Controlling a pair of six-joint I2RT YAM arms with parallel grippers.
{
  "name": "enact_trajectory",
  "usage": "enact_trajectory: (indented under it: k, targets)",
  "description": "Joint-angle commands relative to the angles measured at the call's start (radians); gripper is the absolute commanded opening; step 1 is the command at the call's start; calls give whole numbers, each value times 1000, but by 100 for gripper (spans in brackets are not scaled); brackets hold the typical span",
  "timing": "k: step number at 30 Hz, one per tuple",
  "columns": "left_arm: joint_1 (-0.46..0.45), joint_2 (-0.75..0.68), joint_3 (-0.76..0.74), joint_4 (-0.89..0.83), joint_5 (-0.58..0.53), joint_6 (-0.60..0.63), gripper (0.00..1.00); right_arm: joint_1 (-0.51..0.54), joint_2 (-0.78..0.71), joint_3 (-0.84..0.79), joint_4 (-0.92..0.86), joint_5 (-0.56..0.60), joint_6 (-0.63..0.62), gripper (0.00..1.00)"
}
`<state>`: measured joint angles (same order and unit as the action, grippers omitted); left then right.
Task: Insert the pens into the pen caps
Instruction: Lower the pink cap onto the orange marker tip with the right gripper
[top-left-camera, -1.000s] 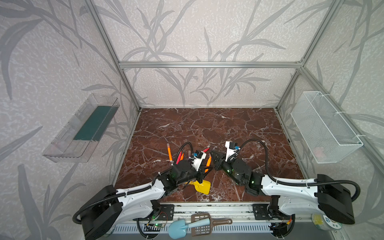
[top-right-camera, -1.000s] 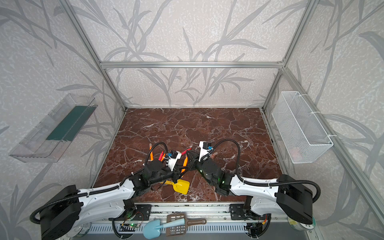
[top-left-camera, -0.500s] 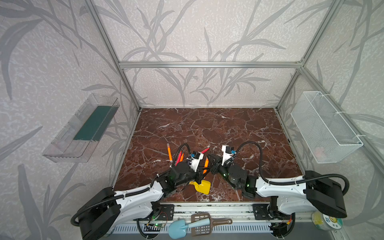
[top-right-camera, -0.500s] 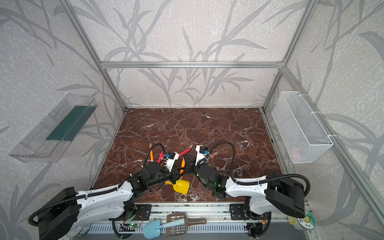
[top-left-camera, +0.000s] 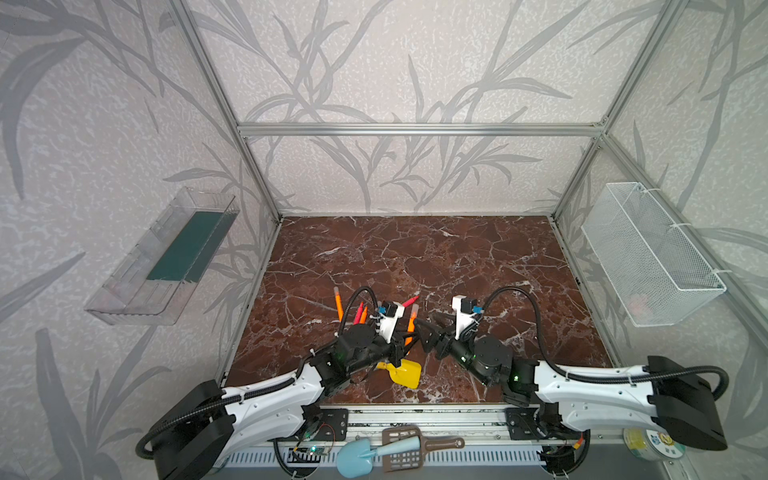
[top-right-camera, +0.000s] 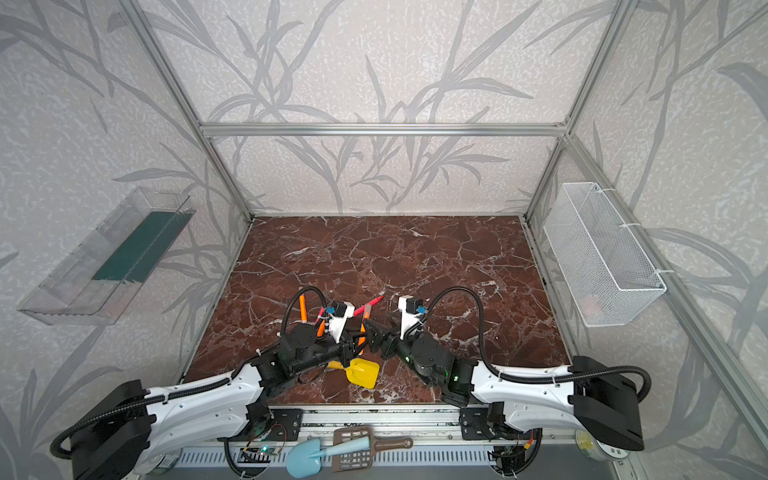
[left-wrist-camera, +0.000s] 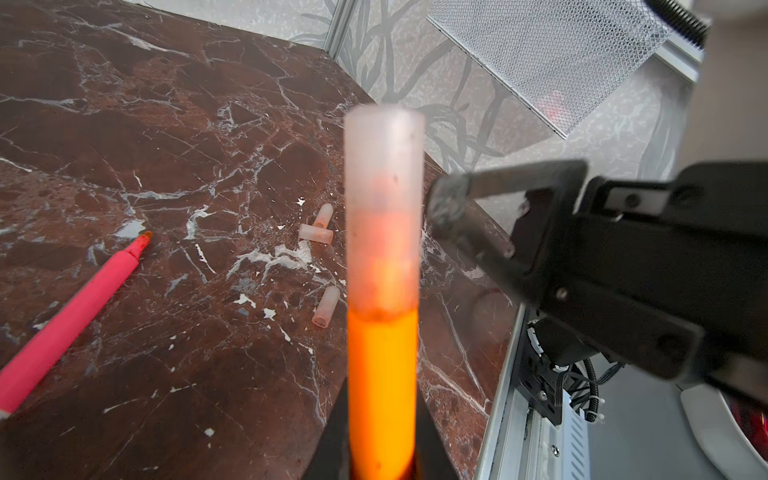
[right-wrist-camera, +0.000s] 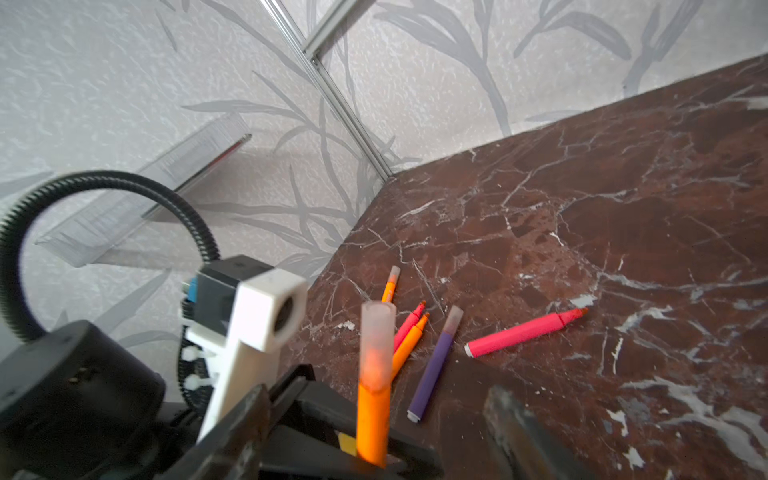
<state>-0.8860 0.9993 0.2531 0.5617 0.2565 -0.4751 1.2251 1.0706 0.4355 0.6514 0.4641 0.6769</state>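
Orange slim marker pen (left-wrist-camera: 382, 374), translucent pinkish tube cap (left-wrist-camera: 384, 199) on tip. Pinched low on barrel by left gripper (left-wrist-camera: 381, 465) jaws. Near spread right gripper (right-wrist-camera: 376, 392) jaws, untouched.

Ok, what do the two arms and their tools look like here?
Left arm and right arm: white shells, black joints and bases, a black ribbed cable looping to a white camera mount. Left tool and right tool: black, fingertips worn grey.
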Motion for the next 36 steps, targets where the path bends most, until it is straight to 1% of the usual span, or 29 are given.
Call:
enact_trajectory:
  k: [1, 3, 4, 5, 6, 8, 10, 15, 21, 22, 24, 27, 30, 33, 35, 36]
  targets:
    - [2, 1, 18, 21, 24, 40, 0, -10, -76, 66, -135, 12, -63, 86]
    - [2, 10, 19, 27, 43, 58, 0, -29, -93, 89, -187, 38, -48, 86]
    - [2, 15, 20, 31, 52, 59, 0, -41, -95, 98, -214, 46, -4, 86]
    - [2, 21, 22, 36, 59, 61, 0, -57, -91, 113, -247, 51, 20, 83]
    - [2, 26, 24, 42, 66, 61, 0, -73, -81, 129, -279, 53, 43, 75]
    - [2, 37, 25, 52, 76, 64, 0, -94, -49, 152, -305, 44, 71, 65]
    - [2, 45, 29, 57, 84, 66, 0, -109, -8, 171, -298, 16, 77, 60]
    - [1, 54, 34, 56, 84, 72, 0, -117, 89, 224, -303, -7, 86, 57]
    - [1, 57, 37, 54, 84, 75, 0, -128, 169, 276, -307, -50, 95, 55]
    - [1, 57, 37, 53, 84, 75, 0, -128, 177, 282, -309, -54, 97, 52]
    - [1, 55, 37, 53, 82, 75, 0, -128, 192, 291, -312, -66, 103, 41]
    - [1, 49, 32, 51, 72, 75, 0, -128, 206, 292, -320, -81, 121, 29]
    - [2, 45, 33, 42, 52, 70, 0, -128, 212, 281, -327, -109, 144, 22]
    - [1, 49, 35, 36, 42, 66, 0, -130, 217, 268, -332, -143, 167, 19]
    - [1, 52, 36, 38, 35, 64, 0, -129, 221, 257, -318, -163, 169, 13]
    - [2, 53, 37, 38, 34, 62, 0, -129, 222, 252, -314, -168, 172, 8]
